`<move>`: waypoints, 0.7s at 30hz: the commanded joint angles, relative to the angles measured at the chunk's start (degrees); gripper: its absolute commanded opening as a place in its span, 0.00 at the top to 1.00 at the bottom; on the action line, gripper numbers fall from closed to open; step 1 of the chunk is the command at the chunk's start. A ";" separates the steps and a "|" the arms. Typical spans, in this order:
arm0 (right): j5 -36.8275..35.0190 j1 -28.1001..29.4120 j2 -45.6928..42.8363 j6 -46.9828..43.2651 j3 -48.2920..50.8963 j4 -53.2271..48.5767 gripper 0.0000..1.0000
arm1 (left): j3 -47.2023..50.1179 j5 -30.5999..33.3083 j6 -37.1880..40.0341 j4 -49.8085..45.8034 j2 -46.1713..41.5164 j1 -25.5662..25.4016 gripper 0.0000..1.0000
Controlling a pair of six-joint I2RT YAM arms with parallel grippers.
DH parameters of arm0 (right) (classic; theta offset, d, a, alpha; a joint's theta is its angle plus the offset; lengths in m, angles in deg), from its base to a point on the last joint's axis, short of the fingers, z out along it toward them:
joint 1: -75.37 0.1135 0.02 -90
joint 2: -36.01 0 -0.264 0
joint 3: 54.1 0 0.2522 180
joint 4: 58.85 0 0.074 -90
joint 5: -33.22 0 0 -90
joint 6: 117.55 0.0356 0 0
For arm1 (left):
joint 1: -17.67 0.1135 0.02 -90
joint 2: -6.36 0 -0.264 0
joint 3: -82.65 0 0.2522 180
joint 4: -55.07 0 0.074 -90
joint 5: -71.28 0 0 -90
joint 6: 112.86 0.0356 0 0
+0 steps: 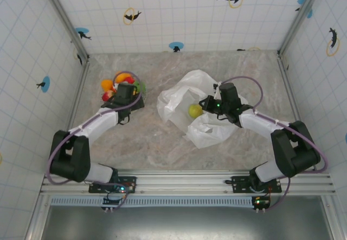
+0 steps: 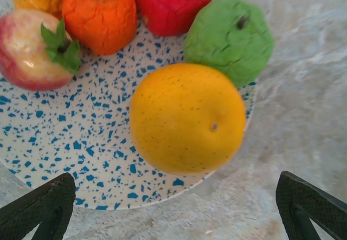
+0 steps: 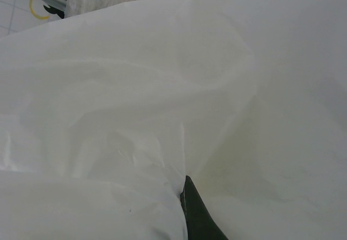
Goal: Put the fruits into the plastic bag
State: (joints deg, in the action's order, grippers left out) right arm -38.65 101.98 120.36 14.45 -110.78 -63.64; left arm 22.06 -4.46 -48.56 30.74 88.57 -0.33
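Plastic bag [image 1: 179,102] lay crumpled on the counter [image 1: 162,142], a yellow-green pear [image 1: 195,110] inside it; the right pincer [image 1: 209,104] was closed on its film. A speckled plate [image 2: 81,159] bore the other fruits [image 2: 187,118]; the left pincer [image 2: 174,199] hovered above them, fully spread and empty.

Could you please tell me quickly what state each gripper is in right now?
Left gripper: open and empty, poised over the orange fruit.
Right gripper: closed, pinching the plastic bag.

1 bag [image 1: 187,88], 1 plate [image 2: 65,159], 3+ orange fruits [image 2: 187,118], 2 red fruits [image 2: 172,4], 1 grn apple [image 2: 230,39], 1 pear [image 1: 194,110].
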 commanded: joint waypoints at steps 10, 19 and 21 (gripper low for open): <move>0.41 -0.28 -0.25 -0.52 -1.45 0.17 1.00 | -6.66 -5.12 -0.59 5.34 13.01 3.22 0.03; -0.13 0.10 -0.25 -0.25 -1.91 -0.18 1.00 | -8.36 -6.88 -0.62 7.58 17.71 4.38 0.10; -0.12 0.22 -0.25 -0.25 -2.03 -0.36 1.00 | -8.20 -6.97 -0.54 8.25 17.87 4.38 0.14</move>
State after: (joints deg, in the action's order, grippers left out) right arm -38.52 101.94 120.36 14.43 -110.78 -63.64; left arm 15.35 -10.56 -48.69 37.25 105.51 3.65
